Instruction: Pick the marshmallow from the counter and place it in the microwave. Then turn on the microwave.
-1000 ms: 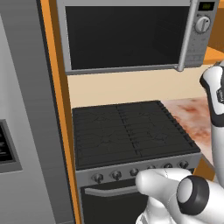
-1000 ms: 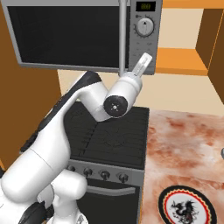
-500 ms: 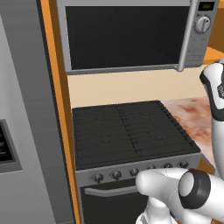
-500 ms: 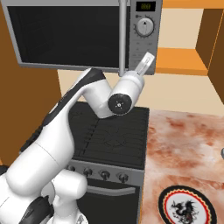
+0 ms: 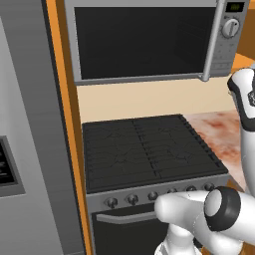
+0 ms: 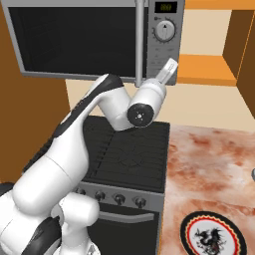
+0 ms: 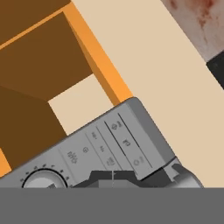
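The microwave point(image 6: 74, 40) hangs above the stove with its dark glass door closed. Its control panel carries a round dial point(image 6: 164, 31) and a small display point(image 6: 166, 7). My gripper point(image 6: 169, 63) is shut and empty, pointing up in front of the lower part of that panel, right of the bar handle point(image 6: 140, 40). In the hand view the shut gripper point(image 7: 113, 178) sits close to the panel's buttons point(image 7: 124, 142), with the dial point(image 7: 41, 181) at the lower left. The marshmallow is hidden. The mottled counter point(image 6: 209, 164) lies to the right of the stove.
A black stovetop point(image 5: 144, 149) with grates and a row of knobs sits below the microwave. A grey fridge point(image 5: 30, 149) stands at the left. A round plate with a dark figure point(image 6: 213, 236) rests on the counter near its front. An orange shelf point(image 6: 206, 69) is right of the microwave.
The hand has crept a little up and to the right, closer to the microwave's control panel. The gripper has stayed shut.
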